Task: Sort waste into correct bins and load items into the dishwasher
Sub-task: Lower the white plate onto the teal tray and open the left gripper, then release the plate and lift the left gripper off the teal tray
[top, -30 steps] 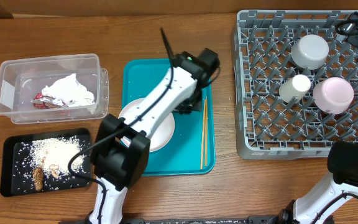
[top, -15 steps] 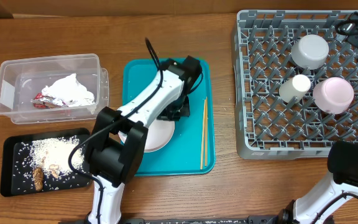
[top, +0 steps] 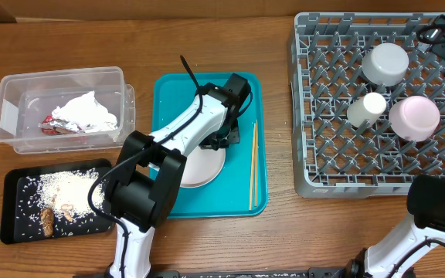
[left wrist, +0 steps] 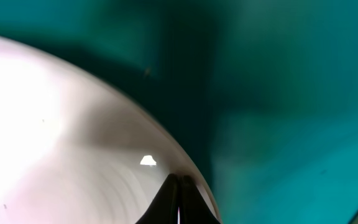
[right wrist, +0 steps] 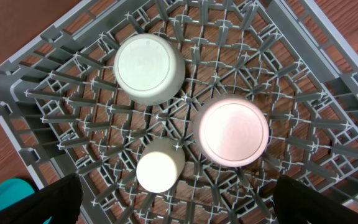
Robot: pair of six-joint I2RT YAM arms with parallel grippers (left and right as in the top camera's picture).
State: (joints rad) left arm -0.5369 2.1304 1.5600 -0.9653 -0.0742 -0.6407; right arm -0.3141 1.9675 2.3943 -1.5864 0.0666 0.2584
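Note:
The pale plate [top: 199, 168] lies on the teal serving tray [top: 172, 96], with the wooden chopsticks [top: 253, 166] to its right. My left gripper [top: 224, 140] is shut and holds nothing. Its joined tips [left wrist: 179, 190] rest on the plate's [left wrist: 67, 124] right rim. The dishwasher rack [top: 323, 154] holds the grey bowl [top: 385, 63], the pink bowl [top: 414, 117] and the white cup [top: 367, 108], all upside down. My right gripper [right wrist: 179, 211] hangs open above the rack [right wrist: 48, 93], over the cup [right wrist: 159, 169], the pink bowl [right wrist: 234, 132] and the grey bowl [right wrist: 149, 67].
A clear tub [top: 10, 85] at the left holds crumpled napkins [top: 85, 114] with a bit of red wrapper. In front of it, a black tray [top: 18, 224] carries rice [top: 68, 185] and brown scraps [top: 49, 220]. My left arm lies across the teal tray [left wrist: 278, 93].
My left arm has moved down, bringing its shut tips onto the plate's right rim. The plate's right edge sits a little further right. The right arm has not moved.

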